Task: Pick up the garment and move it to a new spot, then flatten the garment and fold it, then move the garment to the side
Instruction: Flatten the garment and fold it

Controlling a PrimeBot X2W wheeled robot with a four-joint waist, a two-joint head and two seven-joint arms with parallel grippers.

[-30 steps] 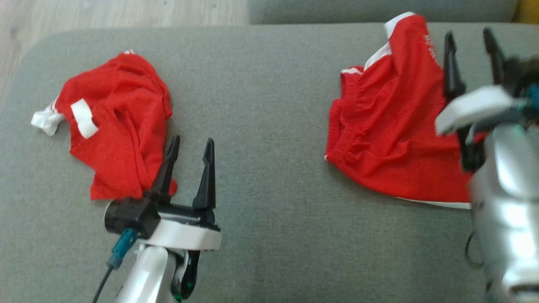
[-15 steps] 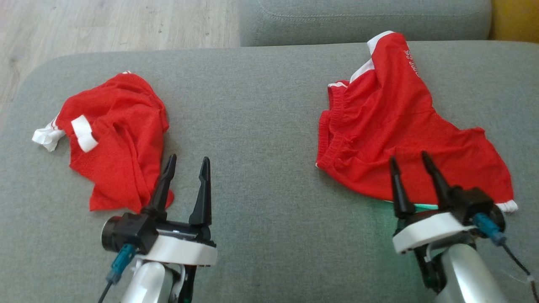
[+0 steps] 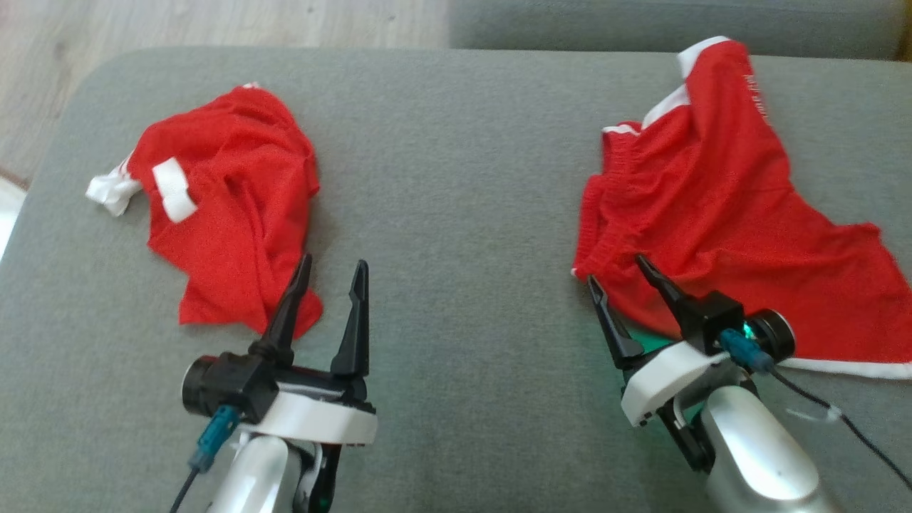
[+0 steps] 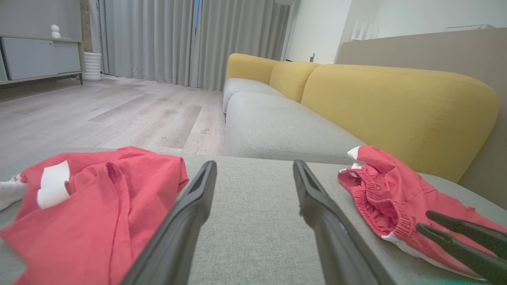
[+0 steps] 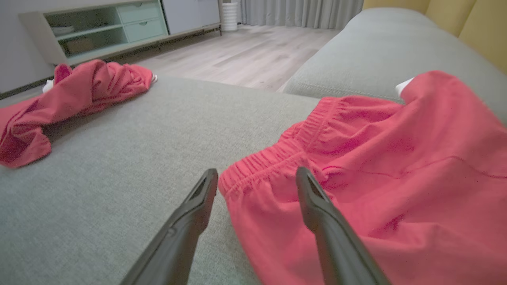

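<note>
Taking the shorts [image 3: 712,206] as the garment: they lie rumpled on the right of the sofa [image 3: 456,178] seat; a crumpled shirt [image 3: 228,192] sits well apart at left. The right gripper [image 3: 615,269] — fingers spread, empty — hangs at the near end of the waistband [image 5: 273,152], one finger over cloth, the other over bare seat. The left gripper [image 3: 335,261], also spread and empty, is just beside the shirt's hem. Step, as I judge it: the first pick-up. Go low, straddle the elastic, pinch the thick band rather than thin mesh — lift clear before carrying.
</note>
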